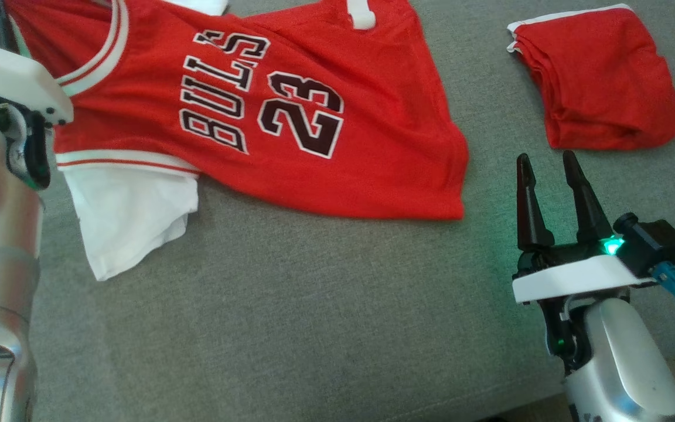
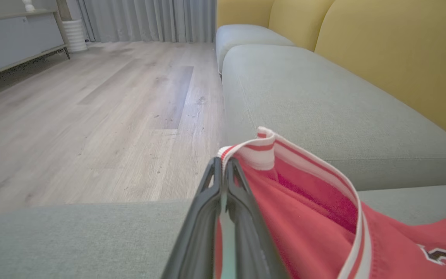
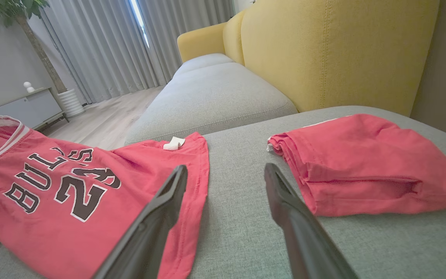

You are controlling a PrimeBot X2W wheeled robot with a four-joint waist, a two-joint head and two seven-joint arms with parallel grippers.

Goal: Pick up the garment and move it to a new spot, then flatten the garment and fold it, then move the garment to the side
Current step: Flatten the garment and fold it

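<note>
The red jersey [image 1: 290, 117] lies spread on the grey sofa seat [image 1: 314, 322]. Its long axis runs across, with the neck toward the robot's left and the hem toward its right. The left fingers [image 2: 201, 217] are clamped on the striped trim [image 2: 261, 155]. The right fingers [image 1: 583, 199] stand apart and empty, just beside the hem corner, the nearer to it.

Red jersey [image 1: 326, 140], grey sofa [image 1: 290, 328]
</note>
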